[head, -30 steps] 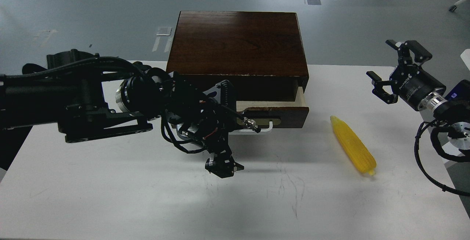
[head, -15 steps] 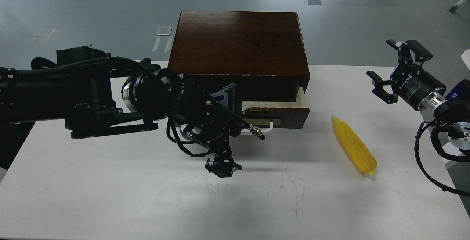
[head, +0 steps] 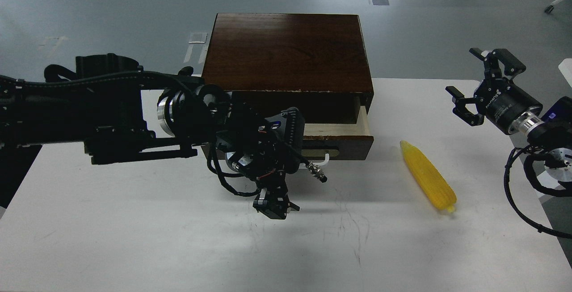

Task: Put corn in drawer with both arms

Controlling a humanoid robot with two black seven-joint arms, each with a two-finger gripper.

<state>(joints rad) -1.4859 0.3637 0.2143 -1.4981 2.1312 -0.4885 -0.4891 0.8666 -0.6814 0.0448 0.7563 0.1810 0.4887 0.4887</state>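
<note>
A dark brown wooden box [head: 286, 55] sits at twelve o'clock on the white table [head: 134, 238], its drawer [head: 344, 137] pulled partly open. The left gripper [head: 275, 205] hangs low before the drawer front, fingers indistinct. At three o'clock the yellow corn [head: 428, 176] lies on the table, tip pointing toward the box. Beyond it, at two o'clock, the right gripper [head: 474, 82] hovers with fingers spread.
</note>
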